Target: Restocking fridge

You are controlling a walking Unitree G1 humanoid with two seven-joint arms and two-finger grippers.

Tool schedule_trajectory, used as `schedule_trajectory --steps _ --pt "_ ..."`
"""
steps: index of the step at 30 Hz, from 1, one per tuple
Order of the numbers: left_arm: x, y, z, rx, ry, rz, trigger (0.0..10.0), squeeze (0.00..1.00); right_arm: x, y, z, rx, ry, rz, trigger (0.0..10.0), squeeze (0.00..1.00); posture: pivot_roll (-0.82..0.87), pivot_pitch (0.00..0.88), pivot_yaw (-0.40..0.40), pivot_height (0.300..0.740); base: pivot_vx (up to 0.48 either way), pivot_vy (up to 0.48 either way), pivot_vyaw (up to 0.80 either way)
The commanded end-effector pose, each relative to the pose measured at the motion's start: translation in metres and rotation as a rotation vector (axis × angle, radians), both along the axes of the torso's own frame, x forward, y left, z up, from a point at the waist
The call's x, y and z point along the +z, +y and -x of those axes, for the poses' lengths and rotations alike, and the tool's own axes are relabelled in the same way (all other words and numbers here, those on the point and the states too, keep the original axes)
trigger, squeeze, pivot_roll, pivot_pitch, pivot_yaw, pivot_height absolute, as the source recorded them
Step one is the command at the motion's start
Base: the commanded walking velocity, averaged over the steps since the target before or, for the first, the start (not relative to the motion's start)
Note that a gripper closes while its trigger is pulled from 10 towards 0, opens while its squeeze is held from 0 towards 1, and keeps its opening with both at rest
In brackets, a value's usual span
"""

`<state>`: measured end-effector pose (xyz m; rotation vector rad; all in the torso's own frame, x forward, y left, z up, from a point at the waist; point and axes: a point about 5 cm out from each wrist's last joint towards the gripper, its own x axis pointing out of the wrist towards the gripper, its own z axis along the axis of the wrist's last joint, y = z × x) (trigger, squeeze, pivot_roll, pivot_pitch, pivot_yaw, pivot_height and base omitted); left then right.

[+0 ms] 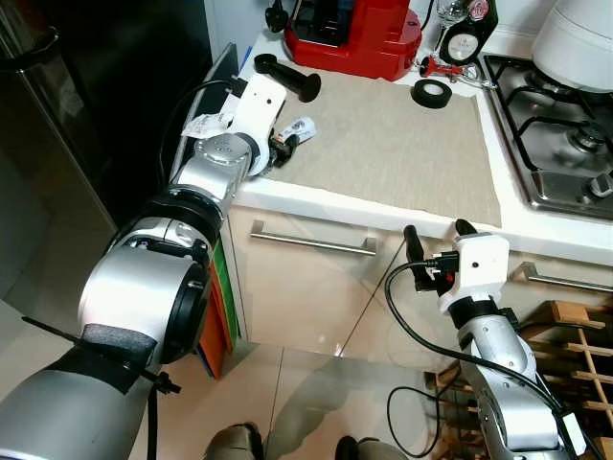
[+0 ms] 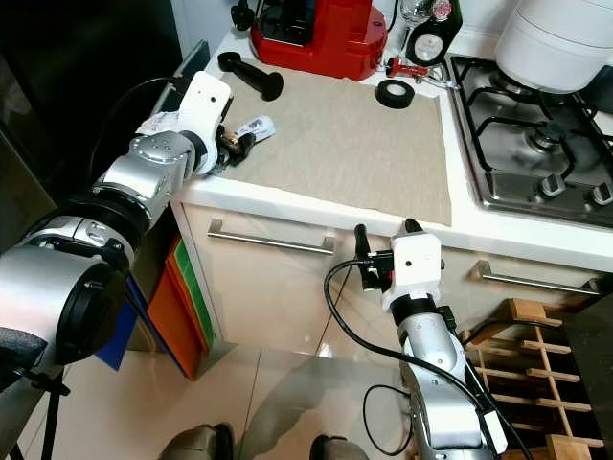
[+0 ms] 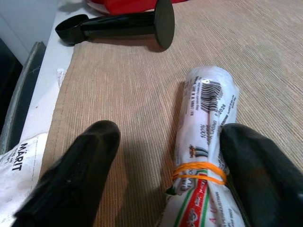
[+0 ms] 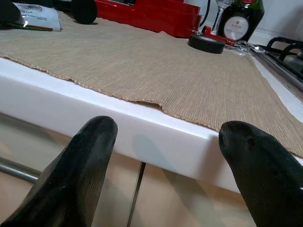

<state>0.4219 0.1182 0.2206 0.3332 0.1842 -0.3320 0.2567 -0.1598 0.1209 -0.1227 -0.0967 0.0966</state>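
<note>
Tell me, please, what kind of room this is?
Most likely a home kitchen: a gas hob is set in a white counter with drawers below, and a red appliance stands at the back.

the rolled packet (image 3: pixel 204 142) is lying on its side on the beige mat (image 3: pixel 142 85), near the mat's corner closest to the black pestle-shaped handle (image 3: pixel 118 24). it is wrapped in white printed film, showing a black barcode and small lettering toward the end facing the handle, and red and green print toward its other end. a yellow rubber band is cinching it there, where the wrap is bunching. the packet is lying lengthwise, its barcode end pointing toward the handle but staying apart from it. from the head camera it is showing as a small white bundle (image 1: pixel 299 127) on the mat, just below the handle (image 1: pixel 287 75).
</note>
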Motion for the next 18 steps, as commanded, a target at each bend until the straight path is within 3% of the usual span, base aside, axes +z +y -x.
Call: schedule_trajectory --steps 1,6,18 --pt "-0.022 0.010 0.004 0.029 0.093 -0.020 0.0 0.00 0.000 -0.001 -0.001 0.006 0.010 0.012 10.0 0.00 0.01 0.107 -0.061 0.740 0.000 0.000 0.00" --pt "-0.032 0.012 0.007 0.011 0.141 -0.033 0.0 0.00 0.000 -0.003 -0.003 0.005 0.009 0.014 10.0 0.00 0.01 0.096 -0.061 0.740 0.000 0.000 0.00" --pt "-0.041 0.013 0.010 -0.004 0.158 -0.056 0.0 0.00 0.009 0.001 -0.003 0.052 -0.008 -0.024 10.0 0.00 0.01 0.090 -0.063 0.740 0.000 0.000 0.00"
